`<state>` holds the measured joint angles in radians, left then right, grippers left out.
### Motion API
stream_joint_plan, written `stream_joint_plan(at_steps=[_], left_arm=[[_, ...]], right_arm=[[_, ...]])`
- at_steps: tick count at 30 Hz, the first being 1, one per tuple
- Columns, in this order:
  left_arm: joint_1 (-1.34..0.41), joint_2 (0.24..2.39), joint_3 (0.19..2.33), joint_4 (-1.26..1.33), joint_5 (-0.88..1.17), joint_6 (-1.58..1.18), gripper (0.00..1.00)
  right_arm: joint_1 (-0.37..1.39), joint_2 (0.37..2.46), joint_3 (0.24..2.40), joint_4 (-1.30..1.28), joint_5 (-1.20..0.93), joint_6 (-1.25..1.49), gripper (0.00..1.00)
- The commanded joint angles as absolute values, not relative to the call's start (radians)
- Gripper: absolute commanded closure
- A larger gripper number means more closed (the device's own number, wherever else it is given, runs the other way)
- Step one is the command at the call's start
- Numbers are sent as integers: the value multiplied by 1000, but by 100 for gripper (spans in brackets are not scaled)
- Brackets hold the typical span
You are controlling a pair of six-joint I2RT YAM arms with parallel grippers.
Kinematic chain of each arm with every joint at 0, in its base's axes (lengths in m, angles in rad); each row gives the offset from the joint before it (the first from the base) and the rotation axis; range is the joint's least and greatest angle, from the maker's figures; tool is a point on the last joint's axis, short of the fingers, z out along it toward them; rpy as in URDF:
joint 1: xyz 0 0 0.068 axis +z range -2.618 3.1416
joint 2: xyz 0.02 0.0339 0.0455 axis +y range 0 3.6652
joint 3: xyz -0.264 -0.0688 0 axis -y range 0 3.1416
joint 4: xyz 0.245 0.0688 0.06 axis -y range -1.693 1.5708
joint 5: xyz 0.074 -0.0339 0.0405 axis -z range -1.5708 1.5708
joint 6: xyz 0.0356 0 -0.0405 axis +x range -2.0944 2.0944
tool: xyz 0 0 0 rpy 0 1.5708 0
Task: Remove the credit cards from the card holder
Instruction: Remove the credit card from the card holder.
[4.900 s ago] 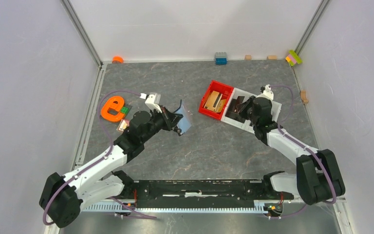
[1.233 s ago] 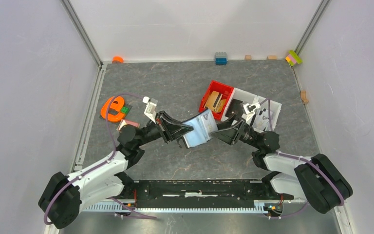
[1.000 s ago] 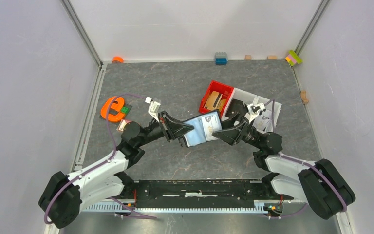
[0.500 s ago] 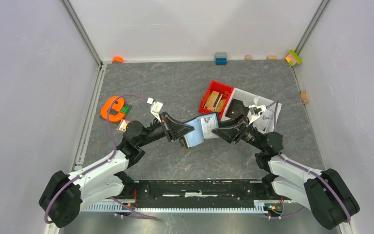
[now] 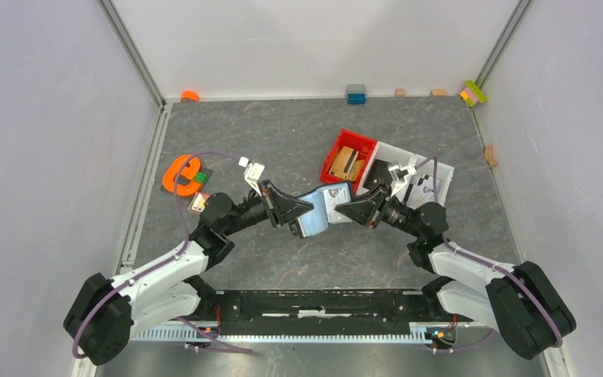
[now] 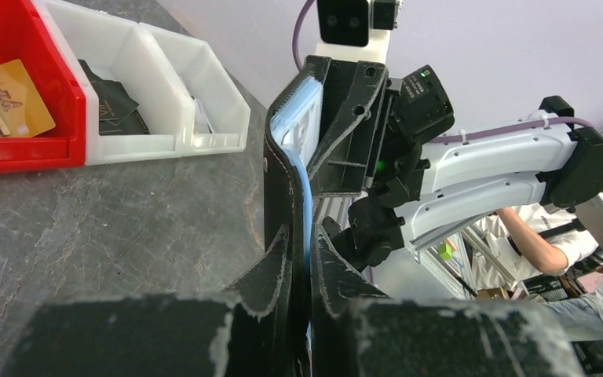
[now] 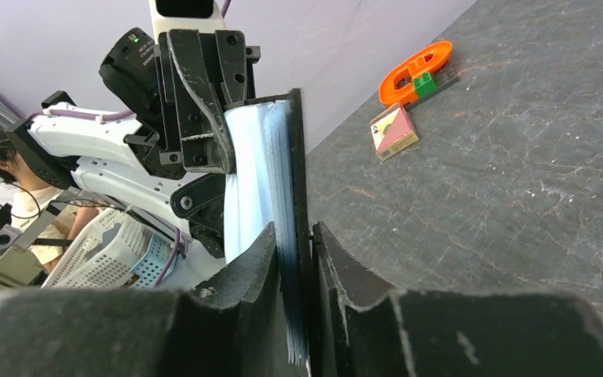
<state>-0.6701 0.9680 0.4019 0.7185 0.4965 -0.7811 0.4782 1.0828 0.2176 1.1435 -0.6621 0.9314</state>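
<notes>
1. Table: grey and stone-patterned. Both arms are bolted at its near edge.
2. Left arm: you will find it reaching forward and to the right, with the forearm raised and the wrist aimed at the table centre.
3. Right arm: it mirrors this, reaching forward and to the left, so the two wrists face each other almost nose to nose.
4. Red bin and white bin: they stand touching, side by side, on the table just behind the right wrist.
5. Card holder: it hangs clear of the table between the two grippers, near the centre. It is folded open, and its pale blue-grey inside faces the top camera.
6. Left gripper: the fingers are clamped tight on the holder's left end.
7. Right gripper: the fingers are drawn in narrowly on the opposite edge, one on each side of the black cover and its pale layers.
8. Credit cards: you can tell a white one with dark print from the pale lining in the top view.
</notes>
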Motion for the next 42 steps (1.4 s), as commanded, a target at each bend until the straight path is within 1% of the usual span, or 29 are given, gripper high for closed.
stream_joint_plan(at_steps=[1, 2, 4, 7, 8, 10, 12, 13, 15, 18, 21, 22, 24, 26, 29, 34, 38, 42], left_arm=[[-673, 974, 453, 716, 458, -726, 98], [-673, 973, 459, 689, 439, -718, 97], [-673, 966, 474, 602, 369, -693, 91], [-673, 963, 506, 409, 179, -660, 75], [-673, 968, 519, 357, 116, -657, 68], [-672, 986, 543, 260, 6, -662, 52], [-672, 1012, 580, 159, -100, -671, 41], [-673, 1024, 602, 121, -127, -676, 36], [-672, 1042, 633, 65, -159, -680, 33], [-672, 1044, 627, 83, -123, -678, 33], [-672, 1046, 608, 165, -10, -676, 34], [-673, 1048, 604, 202, 70, -668, 35], [-674, 1052, 600, 266, 179, -659, 40], [-678, 1055, 583, 348, 271, -655, 50], [-691, 1082, 567, 463, 379, -665, 56], [-705, 1165, 600, 496, 462, -679, 59], [-716, 1209, 616, 501, 470, -682, 60], [-726, 1244, 635, 482, 469, -678, 56]], right_arm=[[486, 1096, 257, 1168, -703, 914, 77], [486, 1094, 257, 1164, -703, 911, 80], [486, 1091, 261, 1141, -695, 899, 85], [486, 1084, 279, 1023, -664, 845, 94], [486, 1082, 288, 978, -651, 827, 96], [485, 1085, 299, 902, -616, 797, 97], [484, 1094, 311, 829, -579, 769, 98], [482, 1099, 319, 796, -563, 759, 99], [474, 1119, 327, 751, -543, 747, 99], [462, 1144, 328, 755, -556, 753, 100], [459, 1154, 329, 758, -564, 758, 100], [457, 1154, 330, 757, -565, 758, 100], [454, 1151, 327, 756, -563, 758, 99], [450, 1147, 324, 757, -562, 759, 99], [445, 1141, 314, 786, -576, 772, 99], [437, 1133, 273, 926, -616, 853, 99], [434, 1141, 245, 1053, -653, 919, 99], [434, 1148, 234, 1124, -675, 961, 98]])
